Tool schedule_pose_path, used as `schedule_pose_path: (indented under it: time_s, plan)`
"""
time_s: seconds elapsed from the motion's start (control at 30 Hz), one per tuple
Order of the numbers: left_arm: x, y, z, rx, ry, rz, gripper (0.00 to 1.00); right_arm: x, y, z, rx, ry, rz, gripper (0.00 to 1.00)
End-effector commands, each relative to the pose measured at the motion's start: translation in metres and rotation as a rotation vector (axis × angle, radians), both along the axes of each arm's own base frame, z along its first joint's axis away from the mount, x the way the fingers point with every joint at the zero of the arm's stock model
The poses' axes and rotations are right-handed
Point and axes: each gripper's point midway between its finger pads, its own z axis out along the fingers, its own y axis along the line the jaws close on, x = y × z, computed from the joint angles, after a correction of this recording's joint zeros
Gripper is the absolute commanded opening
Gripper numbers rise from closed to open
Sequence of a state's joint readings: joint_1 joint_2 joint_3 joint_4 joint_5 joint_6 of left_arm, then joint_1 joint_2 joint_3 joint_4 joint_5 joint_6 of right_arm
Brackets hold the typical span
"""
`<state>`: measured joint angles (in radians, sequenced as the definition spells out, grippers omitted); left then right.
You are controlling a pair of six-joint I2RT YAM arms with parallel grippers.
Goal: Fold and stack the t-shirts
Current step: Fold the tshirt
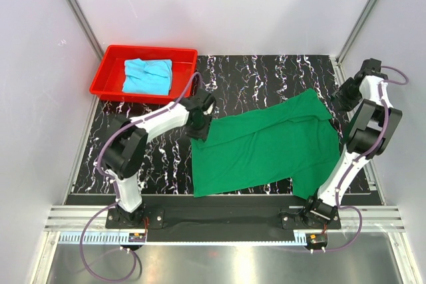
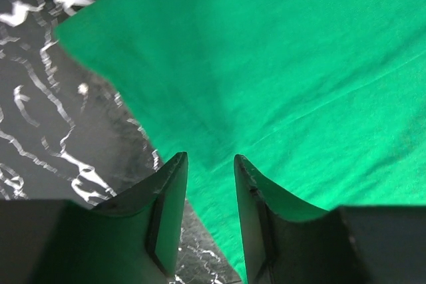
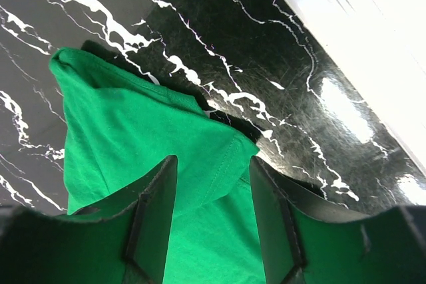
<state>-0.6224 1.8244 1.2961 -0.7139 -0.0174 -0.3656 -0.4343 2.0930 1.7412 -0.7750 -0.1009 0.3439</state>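
Green t-shirt (image 1: pixel 266 144) lies flat on the mat (image 1: pixel 266 74), long axis running between the arms: left gripper (image 2: pixel 210 157) straddles its left corner, right gripper (image 3: pixel 213 161) its right end, both jaws half-parted, nothing pinched yet.

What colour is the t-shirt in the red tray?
That t-shirt is light cyan-blue, clearest in the top external view.

White walls (image 1: pixel 219 4) close in 3 sides, joined at the corners by 2 aluminium posts (image 1: pixel 78 8). The table (image 1: pixel 266 74) has a glossy black top veined in white. A slotted rail (image 1: pixel 73 217) runs along its near edge, with a brushed metal sheet (image 1: pixel 219 261) below. The light is even, with soft glare (image 3: pixel 339 108) beside the wall.
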Motion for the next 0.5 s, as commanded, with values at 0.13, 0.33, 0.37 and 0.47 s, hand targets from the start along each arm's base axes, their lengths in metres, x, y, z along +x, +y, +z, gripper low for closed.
schedule_pose_path:
  time_s: [0.13, 0.33, 0.37, 0.47]
  plan:
    - [0.000, 0.000, -0.006, 0.048, 0.013, 0.016, 0.34, 0.010, 0.001, -0.002, 0.034, -0.025, 0.002, 0.55]
    - [-0.008, -0.007, -0.009, 0.034, 0.028, 0.001, 0.38, 0.011, -0.001, -0.004, 0.042, -0.029, -0.001, 0.55]
    - [-0.009, -0.009, -0.011, 0.035, 0.032, -0.004, 0.38, 0.011, -0.001, -0.004, 0.044, -0.030, -0.003, 0.55]
    - [-0.012, -0.011, -0.012, 0.031, 0.047, -0.007, 0.38, 0.010, 0.000, -0.006, 0.054, -0.027, -0.004, 0.55]
